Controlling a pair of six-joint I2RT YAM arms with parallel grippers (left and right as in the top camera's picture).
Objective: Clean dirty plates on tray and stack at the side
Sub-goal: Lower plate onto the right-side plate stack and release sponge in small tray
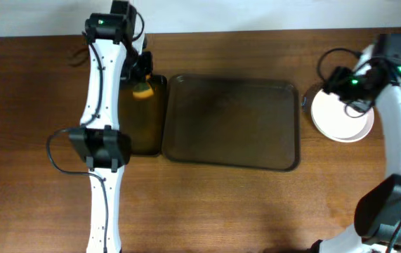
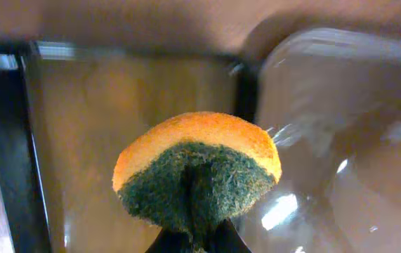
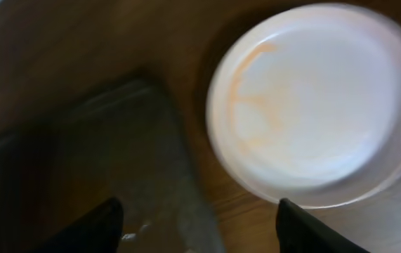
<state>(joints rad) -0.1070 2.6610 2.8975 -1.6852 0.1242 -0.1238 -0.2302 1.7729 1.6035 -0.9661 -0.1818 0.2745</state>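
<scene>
Overhead: white plate [image 1: 340, 119] lies flat, face up, just off the tray [image 1: 232, 126] at 3 o'clock. It's round, so no long axis. I'd call it light, stiff and slick, so pinch the rim. My right gripper [image 3: 199, 207] hangs spread and empty above it, and my left gripper [image 2: 194, 240] is clamped on the soft sponge [image 2: 200, 161].

Overhead faces straight down on the table [image 1: 31, 140]. The wrist views look closely at the sponge on the left and the white plate on the right.
</scene>
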